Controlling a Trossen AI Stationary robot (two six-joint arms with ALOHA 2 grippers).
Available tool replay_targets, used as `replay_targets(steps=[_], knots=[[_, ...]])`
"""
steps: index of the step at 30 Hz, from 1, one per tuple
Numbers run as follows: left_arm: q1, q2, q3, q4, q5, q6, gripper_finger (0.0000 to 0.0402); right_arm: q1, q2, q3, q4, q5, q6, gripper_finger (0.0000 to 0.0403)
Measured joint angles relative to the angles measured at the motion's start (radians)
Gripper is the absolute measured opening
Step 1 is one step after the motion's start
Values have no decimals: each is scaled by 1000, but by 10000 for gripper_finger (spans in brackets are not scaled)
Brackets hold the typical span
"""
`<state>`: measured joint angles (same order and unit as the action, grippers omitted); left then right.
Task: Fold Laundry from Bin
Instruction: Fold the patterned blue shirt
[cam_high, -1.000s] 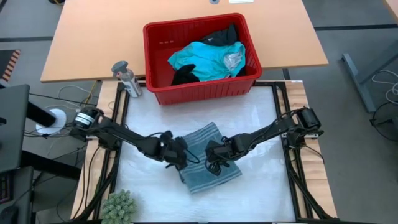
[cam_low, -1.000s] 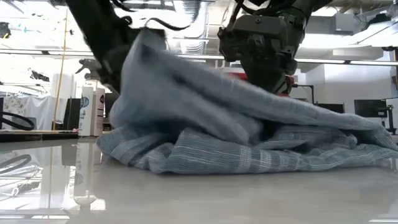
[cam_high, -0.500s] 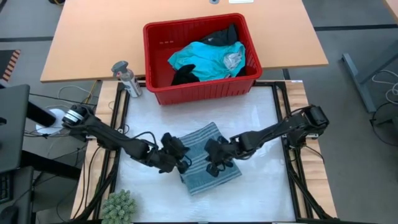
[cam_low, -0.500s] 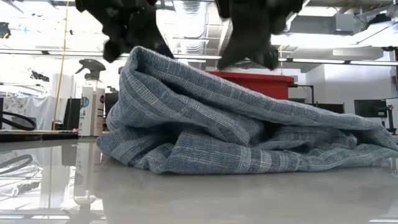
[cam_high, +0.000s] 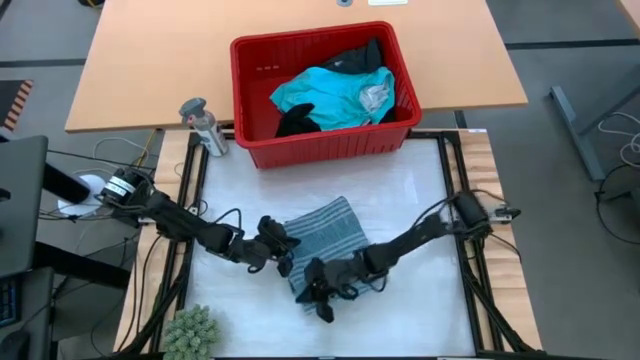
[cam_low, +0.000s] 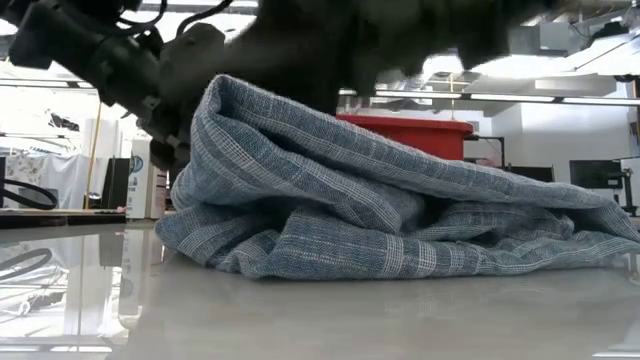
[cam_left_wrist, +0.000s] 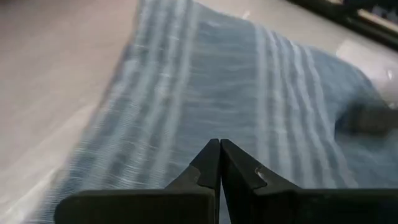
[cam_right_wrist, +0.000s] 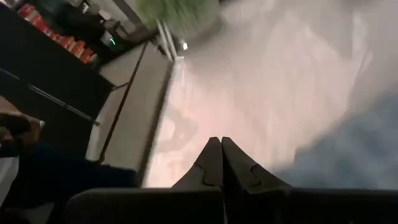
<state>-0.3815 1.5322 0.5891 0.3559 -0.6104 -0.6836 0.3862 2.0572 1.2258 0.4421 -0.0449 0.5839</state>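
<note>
High view shows my left claw (cam_high: 283, 250) pinched shut, empty, at the striped cloth's (cam_high: 325, 240) edge; my right claw (cam_high: 322, 295), also shut, sits at its near corner. One garment lies roughly folded; turquoise and black ones wait in the bin (cam_high: 260, 150) beyond.

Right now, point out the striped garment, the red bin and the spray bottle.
striped garment (cam_high: 328, 228), high view, on its bare upper half
red bin (cam_high: 330, 146), high view, on its front wall
spray bottle (cam_high: 205, 127), high view, on its grey body
</note>
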Motion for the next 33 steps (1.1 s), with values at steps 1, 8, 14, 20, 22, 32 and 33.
replay_targets(steps=[1,8,14,20,22,32,33], knots=[[0,-1,-15,24,0,-1,0,0,38,-2,35,-7,26,15],[4,54,-103,56,-14,-41,0,17,189,2,211,47,103,15],[6,155,-113,96,2,-91,0,18,188,3,195,41,97,15],[12,134,-114,130,7,-91,0,1,62,-4,40,22,60,15],[13,103,-114,114,4,-78,0,-7,-16,-3,-30,37,19,15],[29,-120,-112,33,-22,-27,0,-29,-308,0,-619,343,-55,15],[29,-146,-112,28,-36,-19,0,-30,-311,-1,-688,384,-29,15]])
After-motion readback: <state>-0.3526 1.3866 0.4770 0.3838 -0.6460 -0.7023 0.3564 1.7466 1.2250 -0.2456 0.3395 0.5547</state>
